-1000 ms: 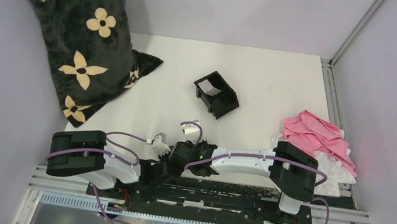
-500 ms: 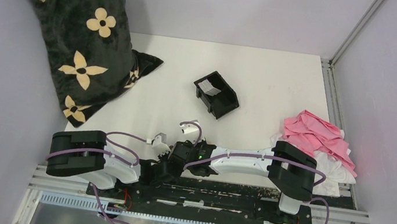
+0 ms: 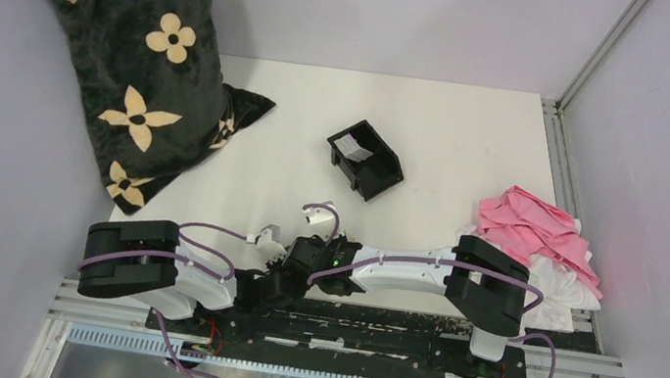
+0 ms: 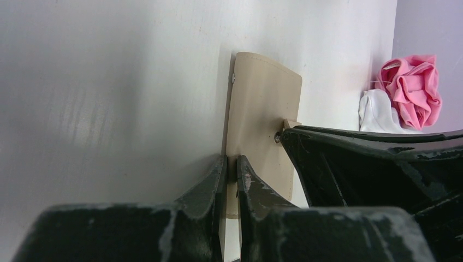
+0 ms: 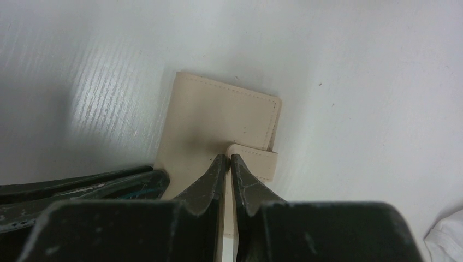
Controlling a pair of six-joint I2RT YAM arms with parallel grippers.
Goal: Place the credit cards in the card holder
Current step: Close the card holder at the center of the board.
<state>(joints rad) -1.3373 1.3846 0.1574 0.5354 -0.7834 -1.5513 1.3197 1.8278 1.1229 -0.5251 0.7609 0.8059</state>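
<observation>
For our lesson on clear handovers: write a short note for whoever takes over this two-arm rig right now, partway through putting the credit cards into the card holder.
Left gripper: fingers shut on the card holder, at its edge.
Right gripper: shut on the holder at its snap tab.
The holder looks folded shut, on the table near the arm bases.
One pale card sits in the black tray. No other cards are in view.
Done: holder gripped.
Left: open it, fetch the cards, slide them in.

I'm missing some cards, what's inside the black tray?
A pale grey-white card lies in the black tray, at its far-left end. The rest of the tray looks dark; its wall shadows the floor, so I can't tell what's there.
</observation>
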